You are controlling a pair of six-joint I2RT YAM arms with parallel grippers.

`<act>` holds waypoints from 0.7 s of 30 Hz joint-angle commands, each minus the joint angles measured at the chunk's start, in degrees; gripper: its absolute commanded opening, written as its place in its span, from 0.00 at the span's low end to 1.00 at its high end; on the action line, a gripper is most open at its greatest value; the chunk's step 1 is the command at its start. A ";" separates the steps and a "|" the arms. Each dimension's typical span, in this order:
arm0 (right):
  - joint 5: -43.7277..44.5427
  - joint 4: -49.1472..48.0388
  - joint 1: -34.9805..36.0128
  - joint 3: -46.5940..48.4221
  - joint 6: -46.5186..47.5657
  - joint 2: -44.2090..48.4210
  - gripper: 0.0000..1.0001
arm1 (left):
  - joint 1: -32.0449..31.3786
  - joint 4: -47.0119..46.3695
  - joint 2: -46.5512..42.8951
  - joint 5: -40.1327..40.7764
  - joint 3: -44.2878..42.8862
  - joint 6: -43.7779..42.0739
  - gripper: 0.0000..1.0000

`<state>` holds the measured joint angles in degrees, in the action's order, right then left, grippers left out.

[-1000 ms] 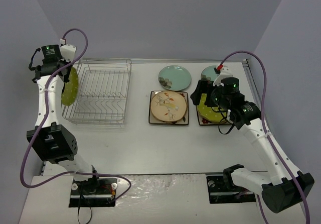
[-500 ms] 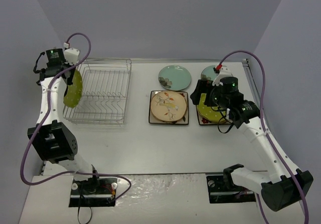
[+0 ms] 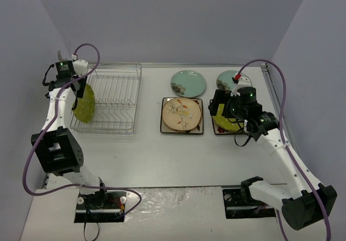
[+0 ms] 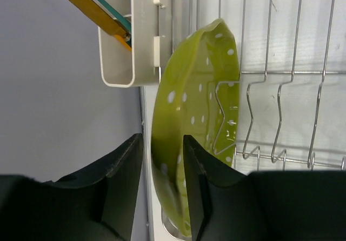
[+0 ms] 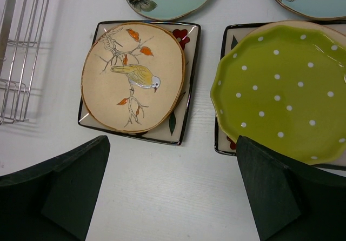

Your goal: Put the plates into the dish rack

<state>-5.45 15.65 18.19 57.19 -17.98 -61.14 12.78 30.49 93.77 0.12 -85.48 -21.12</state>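
1. My left gripper (image 4: 160, 152) is opening around the lime-green dotted plate's rim, at the 9 o'clock end of the dish rack (image 3: 116, 95).
2. The plate stands on edge; seen from the top, its long axis runs 12 to 6 and its face looks toward 3.
3. A prong (image 4: 217, 111) crosses its face, and the white utensil holder (image 4: 132, 35) is just beside its rim.
4. My right gripper (image 5: 173, 144) hangs spread wide over the cream bird plate (image 5: 132, 76) and the second green plate (image 5: 281, 89).

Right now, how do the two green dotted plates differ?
The left green plate stands on edge in the dish rack, between the opening jaws of the left gripper. The right green plate lies flat on a square plate, ungripped. Both are lime green with white dots.
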 commanded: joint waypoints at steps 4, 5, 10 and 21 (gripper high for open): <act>5.17 -2.65 -1.49 -1.82 -3.96 2.86 1.00 | 0.23 -7.82 -4.37 3.11 -2.93 3.27 0.56; 5.27 -2.56 -2.24 -2.56 -4.82 3.12 1.00 | 0.23 -7.57 -4.63 3.29 -3.35 3.78 0.59; 8.35 0.16 -6.06 -3.57 -10.13 2.17 0.98 | 0.20 -4.65 -6.40 4.88 -5.30 7.14 0.70; 12.25 6.03 -15.68 -4.56 -17.00 -9.43 0.89 | -5.56 5.85 -17.51 -4.71 -3.81 33.74 0.97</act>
<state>4.08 20.79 5.22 53.05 -30.03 -66.87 10.86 33.71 81.93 0.51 -89.12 2.26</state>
